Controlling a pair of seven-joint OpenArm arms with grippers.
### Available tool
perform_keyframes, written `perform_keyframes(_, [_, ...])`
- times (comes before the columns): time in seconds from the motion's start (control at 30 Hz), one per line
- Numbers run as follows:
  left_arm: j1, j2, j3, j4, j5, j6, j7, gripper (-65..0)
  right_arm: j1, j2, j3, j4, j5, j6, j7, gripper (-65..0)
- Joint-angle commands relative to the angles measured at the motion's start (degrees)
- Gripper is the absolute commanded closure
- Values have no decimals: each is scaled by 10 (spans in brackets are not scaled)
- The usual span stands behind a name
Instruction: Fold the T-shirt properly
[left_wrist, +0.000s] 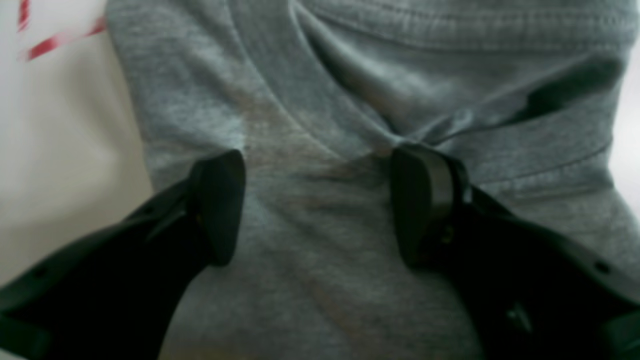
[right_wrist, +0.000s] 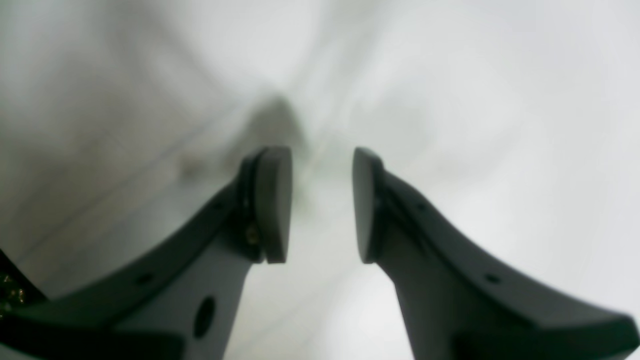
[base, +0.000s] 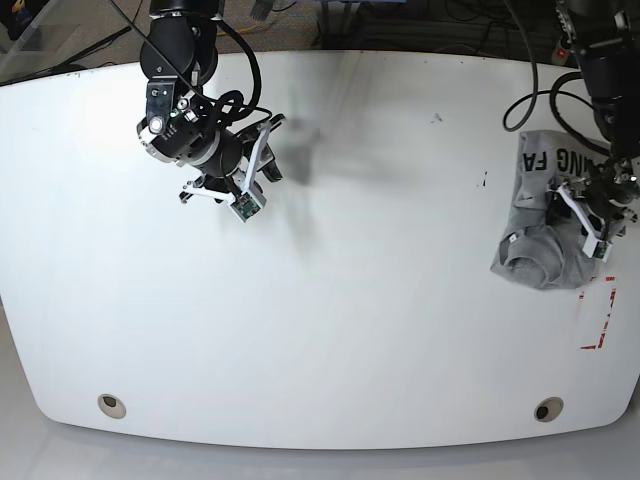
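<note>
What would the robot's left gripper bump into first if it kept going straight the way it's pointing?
Most likely the T-shirt. The left gripper has its jaws spread, with grey fabric filling the view just ahead of them. How far off the cloth lies is hard to judge.

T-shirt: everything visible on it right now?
The T-shirt is heather-grey knit with black block lettering, partly readable. It lies bunched and roughly folded on the white table, near the base view's right edge, beside red tape marks. Its stitched hem and creases show in the left wrist view. The left gripper stands open right over the fabric; contact is unclear.
</note>
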Motion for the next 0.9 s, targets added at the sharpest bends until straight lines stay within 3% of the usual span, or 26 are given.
perform_keyframes(0.0, [2, -53, -1, -41, 47, -2, 22, -426, 6, 2, -1, 17, 6, 1, 9, -189])
perform_keyframes(0.13, [2, -110, -7, -82, 46, -42, -17, -425, 6, 2, 2, 17, 4, 1, 9, -189])
perform_keyframes(0.23, [2, -138, -46, -89, 46, -48, -29, -425, 6, 2, 3, 22, 4, 1, 9, -187])
perform_keyframes(0.37, [2, -157, -110, -77, 46, -48, -27, -425, 6, 2, 2, 25, 3, 1, 9, -187])
perform_keyframes(0.53, [2, -161, -140, -14, 46, -48, -26, -424, 9, 3, 3, 25, 1, 1, 10, -187])
perform_keyframes(0.67, [4, -142, -147, 71, 46, -48, -25, -422, 21, 16, 3, 25, 0, 1, 11, -187])
perform_keyframes(0.87, [11, -45, -143, 212, 51, -48, -30, -421, 55, 41, 27, 24, -26, 1, 30, -187])
